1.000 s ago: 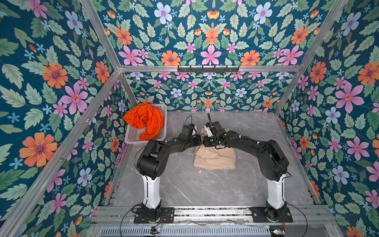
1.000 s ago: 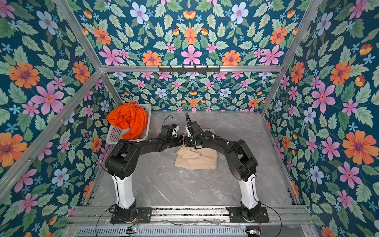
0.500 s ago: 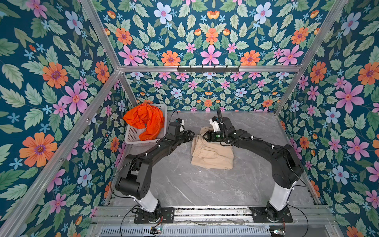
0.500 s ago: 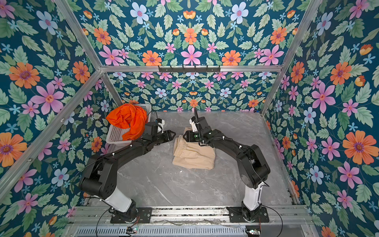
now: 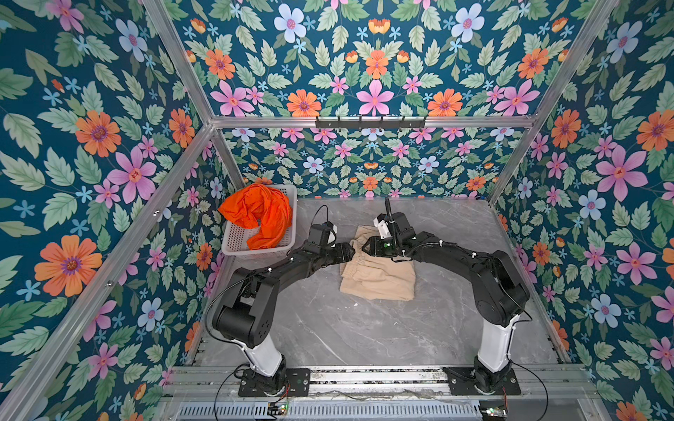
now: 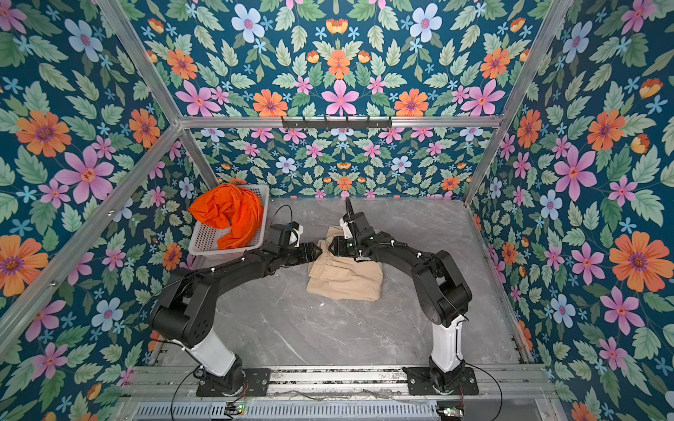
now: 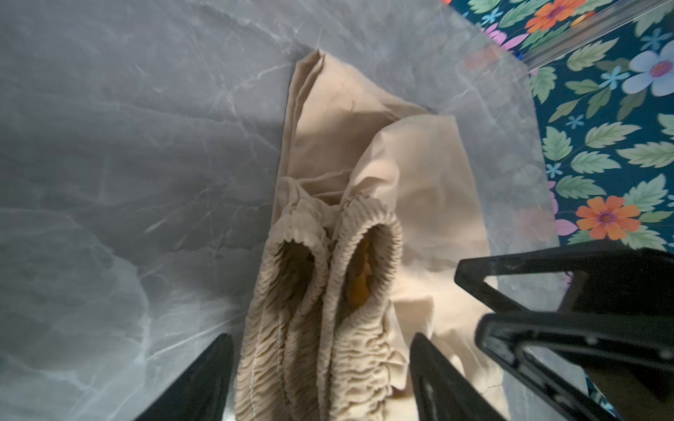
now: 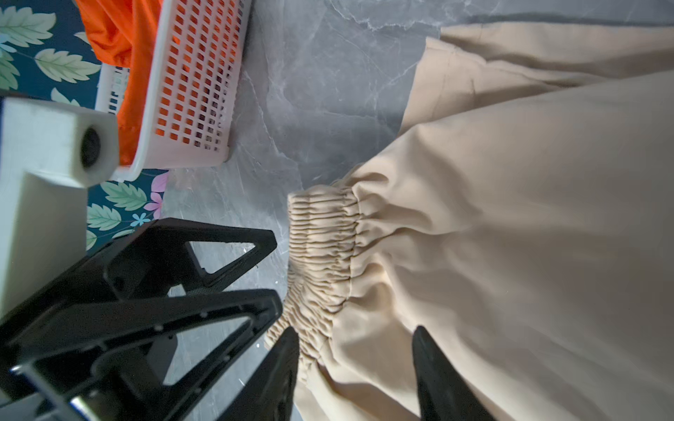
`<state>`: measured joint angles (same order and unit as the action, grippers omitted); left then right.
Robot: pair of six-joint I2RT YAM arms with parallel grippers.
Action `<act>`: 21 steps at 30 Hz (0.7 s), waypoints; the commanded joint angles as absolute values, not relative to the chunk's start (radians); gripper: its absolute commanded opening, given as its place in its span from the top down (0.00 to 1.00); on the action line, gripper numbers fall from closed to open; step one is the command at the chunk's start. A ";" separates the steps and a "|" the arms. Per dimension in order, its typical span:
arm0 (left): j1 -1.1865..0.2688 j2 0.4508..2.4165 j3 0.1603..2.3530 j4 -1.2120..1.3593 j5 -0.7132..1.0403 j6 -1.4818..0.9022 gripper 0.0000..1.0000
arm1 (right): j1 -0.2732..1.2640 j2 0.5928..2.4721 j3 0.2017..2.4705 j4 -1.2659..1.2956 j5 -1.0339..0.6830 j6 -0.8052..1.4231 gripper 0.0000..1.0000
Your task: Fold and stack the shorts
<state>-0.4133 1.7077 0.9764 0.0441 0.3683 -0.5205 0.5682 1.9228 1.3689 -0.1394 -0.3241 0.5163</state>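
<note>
The beige shorts lie folded mid-table, their gathered waistband at the left end. My left gripper is open, and in the left wrist view its fingers stand on either side of the waistband with gaps showing. My right gripper faces it from the right, tip to tip. It is also open over the waistband corner and flat cloth. The orange shorts are heaped in the white basket at the back left.
The basket stands close to the left of the beige shorts, against the left wall. Floral walls enclose the grey marble table on three sides. A metal rail holding both arm bases runs along the front edge.
Both grippers have opened off the beige shorts. The cloth's far end, bunched under them a second ago, now lies spread toward the back. The left gripper swung toward the basket and came back.
</note>
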 commanded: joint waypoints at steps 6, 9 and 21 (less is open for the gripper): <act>-0.417 1.812 1.024 0.041 0.370 -0.499 0.17 | 0.565 1.970 1.399 -0.195 -0.289 0.535 0.49; -0.420 1.834 1.033 0.059 0.381 -0.503 0.19 | 0.560 1.988 1.398 -0.197 -0.286 0.549 0.49; -0.450 1.759 1.044 0.135 0.457 -0.498 0.84 | 0.546 2.007 1.397 -0.184 -0.298 0.568 0.49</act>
<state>-0.4438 1.7927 1.0313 0.0826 0.4309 -0.5182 0.5537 2.0315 1.4025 -0.1898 -0.3031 0.5644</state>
